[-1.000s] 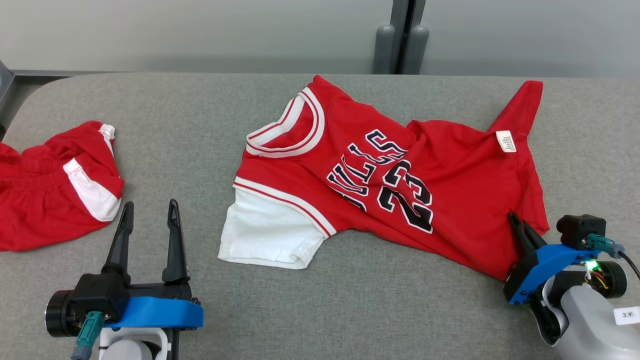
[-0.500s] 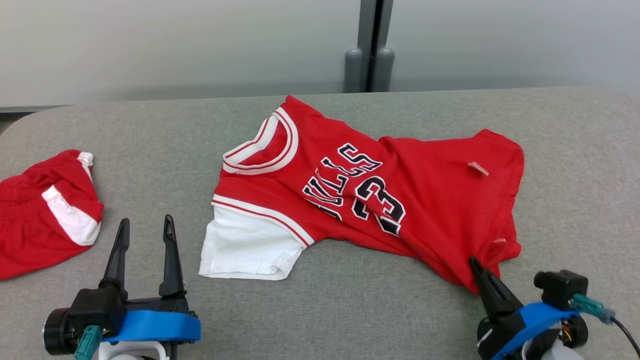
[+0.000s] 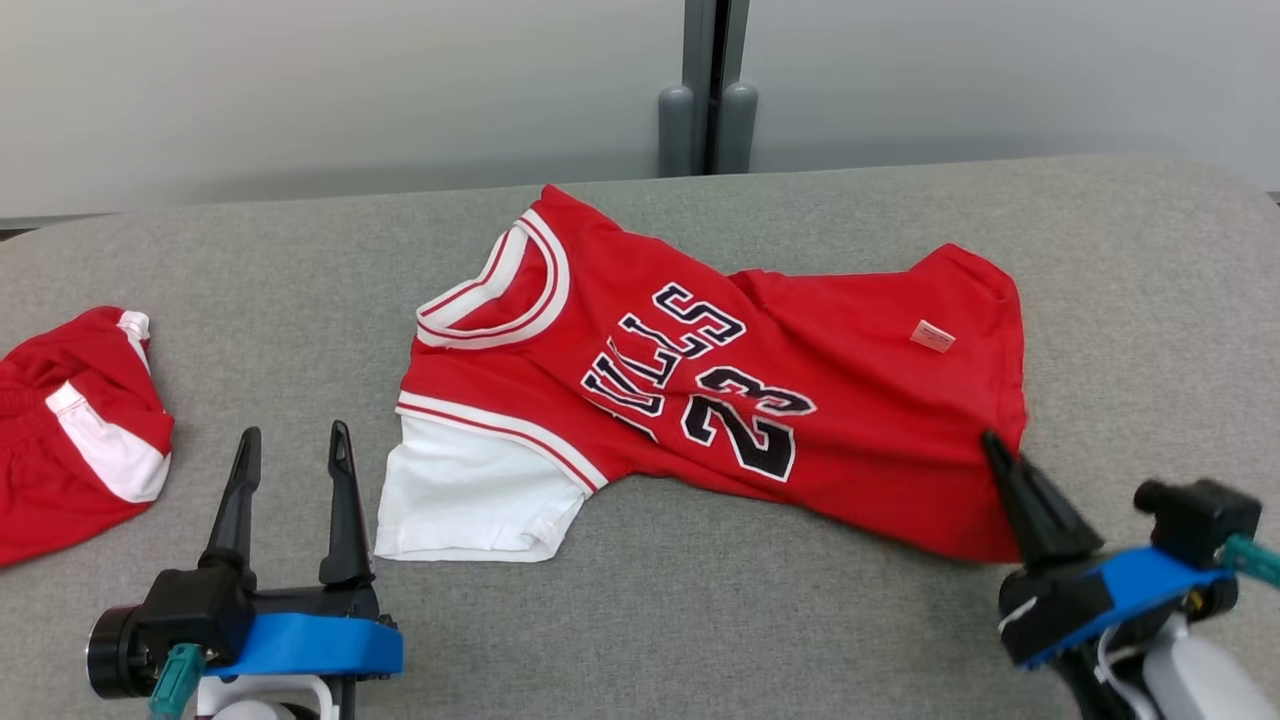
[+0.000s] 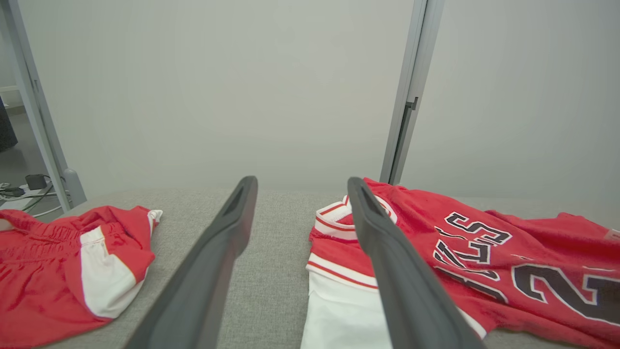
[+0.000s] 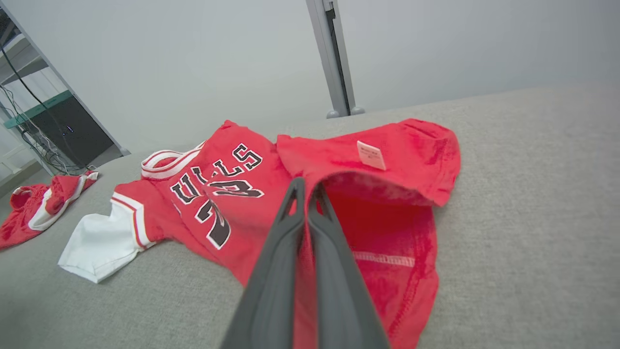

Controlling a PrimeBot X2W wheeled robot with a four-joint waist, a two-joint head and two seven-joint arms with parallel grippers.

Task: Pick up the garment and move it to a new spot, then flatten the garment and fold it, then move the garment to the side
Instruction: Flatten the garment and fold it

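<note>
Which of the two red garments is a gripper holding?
The numbered jersey, its hem pinched by the right gripper; the red-and-white shorts lie untouched on the left.

On the red-and-white cloth basketball jersey (image 3: 860, 400) before me I read black letters (image 3: 665, 350) edged in white, "ULLS", beside the number (image 3: 745, 425) "23", while the print on its small white sewn-in tag (image 3: 932, 336) is too fine to read.

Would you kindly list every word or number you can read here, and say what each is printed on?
"ULLS": black letters on the red jersey; the word's start is lost in a fold.
"23": beside those letters, same jersey.
White tag on the jersey: print too small to read.
</note>
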